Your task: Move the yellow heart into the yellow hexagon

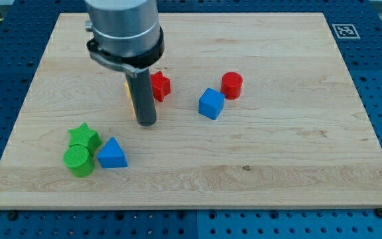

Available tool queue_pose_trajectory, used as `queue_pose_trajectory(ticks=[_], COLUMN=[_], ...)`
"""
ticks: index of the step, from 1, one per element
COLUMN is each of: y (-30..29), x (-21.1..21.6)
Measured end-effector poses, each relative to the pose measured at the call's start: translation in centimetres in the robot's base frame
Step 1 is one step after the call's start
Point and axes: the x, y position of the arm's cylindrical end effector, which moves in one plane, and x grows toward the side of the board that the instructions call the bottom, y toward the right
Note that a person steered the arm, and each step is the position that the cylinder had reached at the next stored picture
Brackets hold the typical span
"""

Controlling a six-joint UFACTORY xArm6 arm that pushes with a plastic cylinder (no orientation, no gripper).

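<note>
My tip (pixel 146 123) rests on the wooden board (pixel 277 153), left of centre. Just behind the rod, on its left, a sliver of yellow (pixel 129 97) shows; its shape is hidden by the rod, so I cannot tell whether it is the heart or the hexagon, or both. A red block (pixel 160 85) sits right behind the rod, on its right side.
A blue cube (pixel 211 103) and a red cylinder (pixel 231 85) lie right of the tip. At the lower left sit a green star (pixel 83 137), a green cylinder (pixel 78 161) and a blue triangle (pixel 113 154). A marker tag (pixel 344 30) is at the top right corner.
</note>
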Motion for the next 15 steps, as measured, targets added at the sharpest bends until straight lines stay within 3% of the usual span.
queue_pose_trajectory(ticks=[2, 4, 10, 12, 13, 15], y=[-1.1, 5.7, 7.4, 16.7, 19.2, 19.8], x=[0.2, 3.7, 5.3, 7.6, 5.6, 5.1])
